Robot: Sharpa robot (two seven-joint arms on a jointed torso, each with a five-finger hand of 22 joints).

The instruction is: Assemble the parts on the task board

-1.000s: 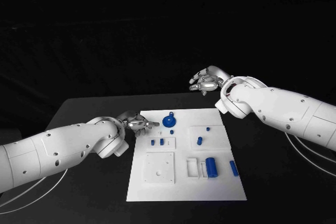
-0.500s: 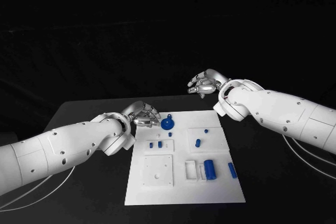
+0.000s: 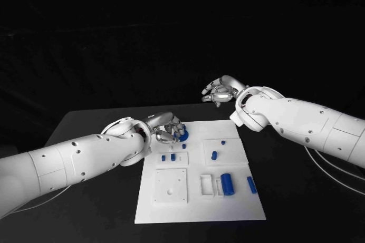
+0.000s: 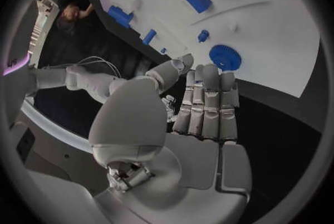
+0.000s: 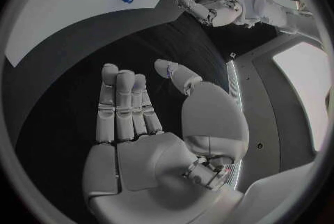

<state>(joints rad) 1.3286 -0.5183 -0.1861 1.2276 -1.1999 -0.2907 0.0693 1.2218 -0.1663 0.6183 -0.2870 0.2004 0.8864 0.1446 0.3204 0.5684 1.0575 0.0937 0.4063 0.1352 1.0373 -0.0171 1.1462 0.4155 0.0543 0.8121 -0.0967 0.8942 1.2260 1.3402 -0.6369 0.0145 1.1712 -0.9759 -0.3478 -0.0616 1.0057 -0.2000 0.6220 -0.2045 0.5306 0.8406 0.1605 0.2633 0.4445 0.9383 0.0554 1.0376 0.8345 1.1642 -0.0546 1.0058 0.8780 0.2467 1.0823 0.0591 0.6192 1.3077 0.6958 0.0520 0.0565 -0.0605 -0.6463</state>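
My left hand (image 3: 167, 129) hangs at the far left corner of the task board (image 3: 199, 209), fingers straight and side by side, holding nothing. Just beyond my fingertips (image 4: 209, 76) in the left wrist view lies the round blue part (image 4: 225, 57), a toothed disc with a small stub at its rim, flat on the white plate. In the head view my fingers cover most of it, so I cannot tell for sure whether they touch it yet; from the wrist there seems to be a sliver of dark desk (image 3: 91, 122) and plate edge between us.

That is the relation my next move turns on: the disc lies straight ahead of my palm, along the line of my fingers, and a short reach forward and down should put them over it. The disc is round, so its own axis matters little (the stub points away from me, I think).

My right hand (image 3: 219, 91) is up in the air beyond the board's far edge, well apart from every piece, fingers loosely apart and empty. It is plainly the farther one, so the disc is my left hand's job.

The other blue parts, two small blocks (image 3: 167, 157) among them, sit nearer my body, though one small peg is right beside the disc, close to this reach
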